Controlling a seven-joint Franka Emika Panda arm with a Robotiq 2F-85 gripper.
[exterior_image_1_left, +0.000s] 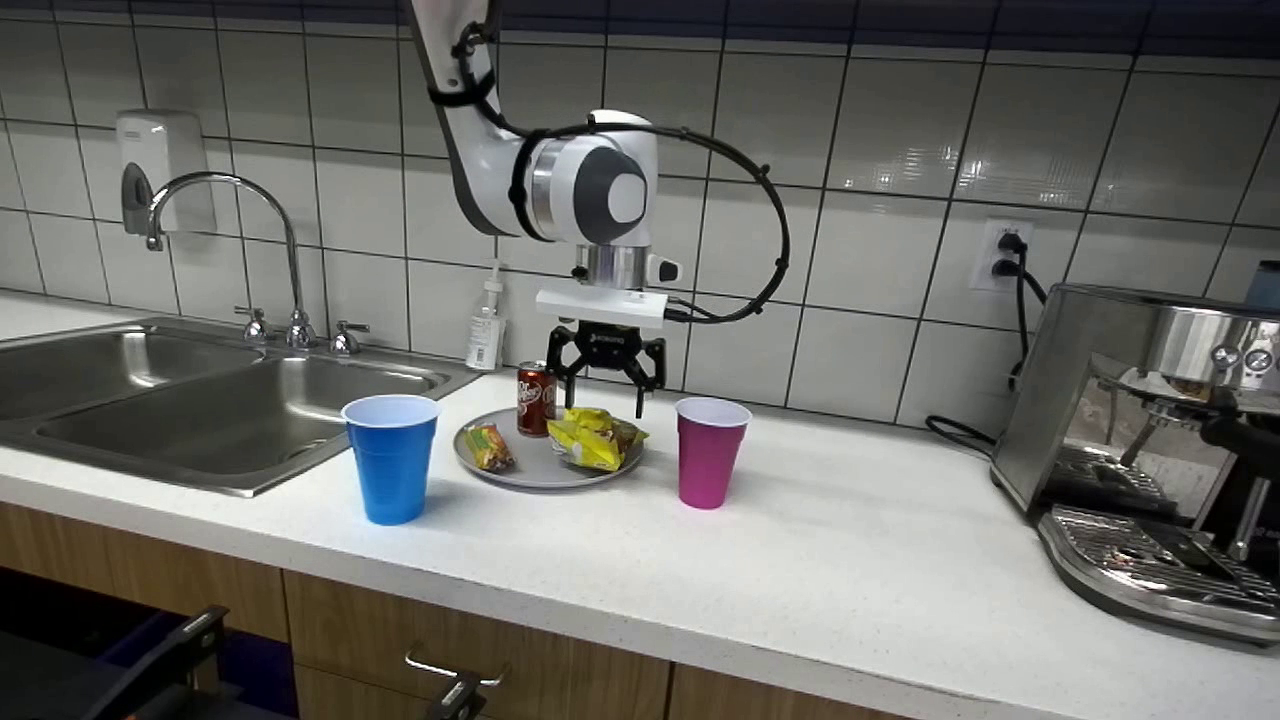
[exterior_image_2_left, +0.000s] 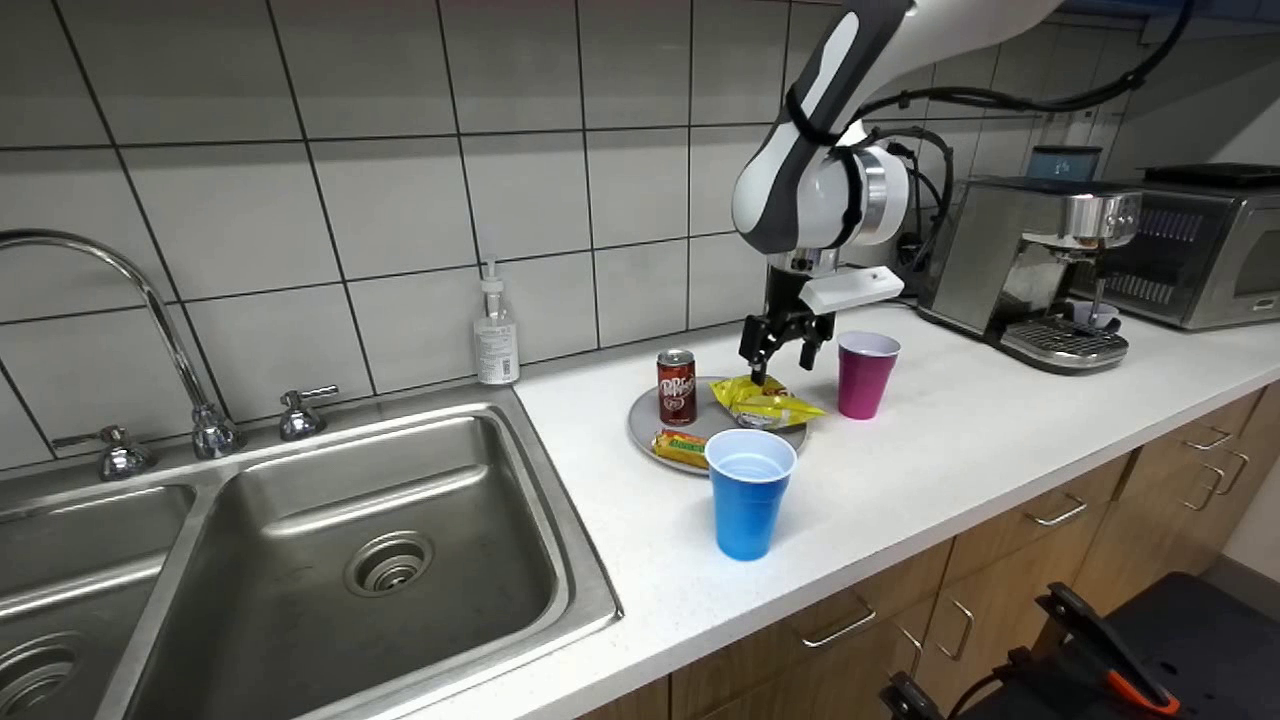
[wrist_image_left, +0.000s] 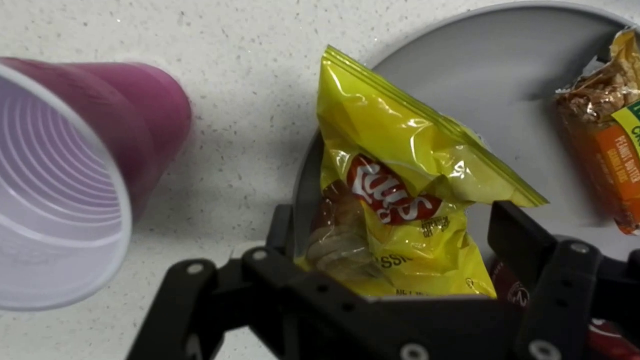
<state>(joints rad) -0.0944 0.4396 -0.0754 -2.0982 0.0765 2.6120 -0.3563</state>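
Observation:
My gripper (exterior_image_1_left: 604, 406) (exterior_image_2_left: 783, 370) points down, open, just over a yellow chip bag (exterior_image_1_left: 592, 440) (exterior_image_2_left: 762, 405) (wrist_image_left: 400, 145). In the wrist view its fingertips stand on either side of the bag, with nothing gripped; whether they touch it I cannot tell. The bag lies on a grey plate (exterior_image_1_left: 532, 468) (wrist_image_left: 505, 65), overlapping its rim. A red soda can (exterior_image_1_left: 536, 402) (exterior_image_2_left: 677, 390) stands upright on the plate, mostly hidden behind a finger in the wrist view. A wrapped granola bar (exterior_image_1_left: 489, 447) (exterior_image_2_left: 680, 447) (wrist_image_left: 622, 155) also rests there.
Beside the plate stands a pink cup (exterior_image_1_left: 710, 460) (exterior_image_2_left: 864, 380) (wrist_image_left: 155, 110); a blue cup (exterior_image_1_left: 393, 470) (exterior_image_2_left: 746, 510) is nearer the counter's front edge. A steel sink (exterior_image_1_left: 200, 430), a soap bottle (exterior_image_2_left: 496, 345) and a coffee machine (exterior_image_1_left: 1100, 400) surround the area. Behind is a tiled wall.

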